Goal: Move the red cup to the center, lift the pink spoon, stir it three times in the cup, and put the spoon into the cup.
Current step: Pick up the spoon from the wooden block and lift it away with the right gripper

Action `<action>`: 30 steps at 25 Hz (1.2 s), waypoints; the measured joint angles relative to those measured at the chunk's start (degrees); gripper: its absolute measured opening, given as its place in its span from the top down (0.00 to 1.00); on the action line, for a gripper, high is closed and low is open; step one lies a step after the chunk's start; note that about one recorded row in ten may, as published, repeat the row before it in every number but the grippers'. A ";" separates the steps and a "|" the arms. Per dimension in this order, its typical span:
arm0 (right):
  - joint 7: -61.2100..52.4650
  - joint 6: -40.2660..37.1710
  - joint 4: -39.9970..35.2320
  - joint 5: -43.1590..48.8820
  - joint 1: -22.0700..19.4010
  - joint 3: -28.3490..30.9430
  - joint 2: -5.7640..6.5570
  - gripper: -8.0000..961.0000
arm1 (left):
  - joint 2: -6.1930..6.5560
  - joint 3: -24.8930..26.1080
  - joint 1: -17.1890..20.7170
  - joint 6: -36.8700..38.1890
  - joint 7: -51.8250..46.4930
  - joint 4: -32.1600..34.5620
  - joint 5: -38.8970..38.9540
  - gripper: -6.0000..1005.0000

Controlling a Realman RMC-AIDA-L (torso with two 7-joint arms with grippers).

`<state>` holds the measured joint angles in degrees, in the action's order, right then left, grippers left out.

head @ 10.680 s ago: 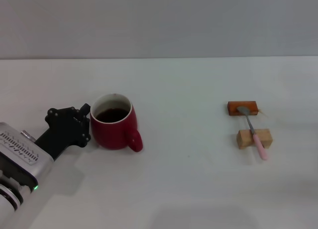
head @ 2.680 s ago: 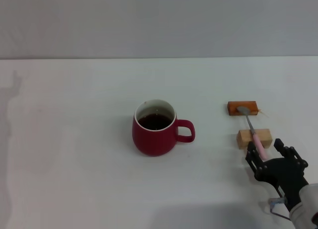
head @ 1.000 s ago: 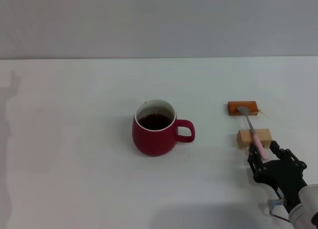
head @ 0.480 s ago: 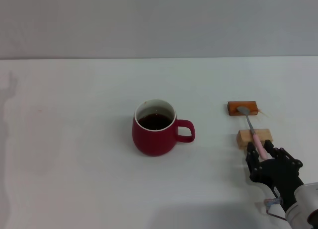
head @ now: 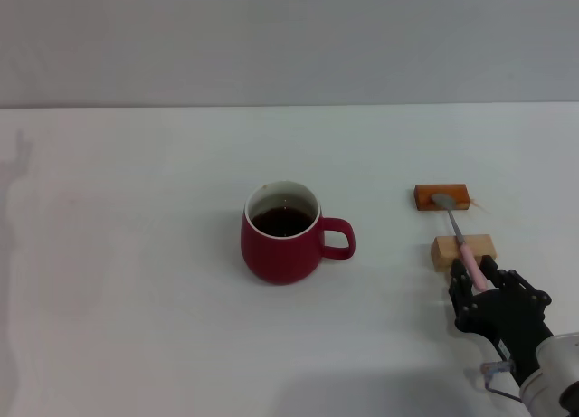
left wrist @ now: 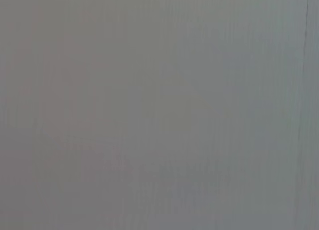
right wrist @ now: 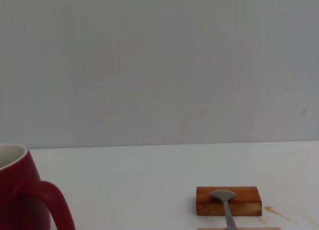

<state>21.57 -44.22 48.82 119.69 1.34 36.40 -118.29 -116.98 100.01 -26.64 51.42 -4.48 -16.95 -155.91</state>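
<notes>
The red cup [head: 283,233] stands in the middle of the table with dark liquid inside and its handle pointing to the right; part of it shows in the right wrist view [right wrist: 20,190]. The pink spoon [head: 460,239] lies across two blocks, its grey bowl [right wrist: 223,195] on the orange-brown block. My right gripper [head: 476,274] is at the near end of the pink handle. It is closed on the handle, with one finger on each side. The left gripper is out of view.
The orange-brown block [head: 442,196] and the light wooden block [head: 464,251] sit at the right, one behind the other. The orange-brown block also shows in the right wrist view [right wrist: 246,201]. The white table [head: 136,254] ends at a grey wall behind.
The cup stands in the centre now, moved from the left, and the left arm has left the view. Over the last second my right gripper closed on the handle's end.
</notes>
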 joint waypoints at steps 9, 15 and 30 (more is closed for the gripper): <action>0.00 -0.04 -0.13 -0.30 -0.03 0.11 -0.18 0.63 | 0.00 0.00 0.05 0.11 0.00 -0.02 0.00 0.17; 0.00 -0.16 -0.10 -0.35 -0.10 0.12 -0.18 0.65 | 0.00 0.00 0.15 0.44 0.00 -0.02 0.00 0.17; -0.23 -0.10 -0.08 -0.35 -0.02 0.21 -0.18 0.69 | -0.23 -0.09 0.77 1.30 -0.29 -0.01 0.00 0.17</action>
<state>21.35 -44.32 48.73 119.35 1.32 36.61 -118.47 -117.21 99.93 -25.87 52.72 -4.77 -16.96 -155.91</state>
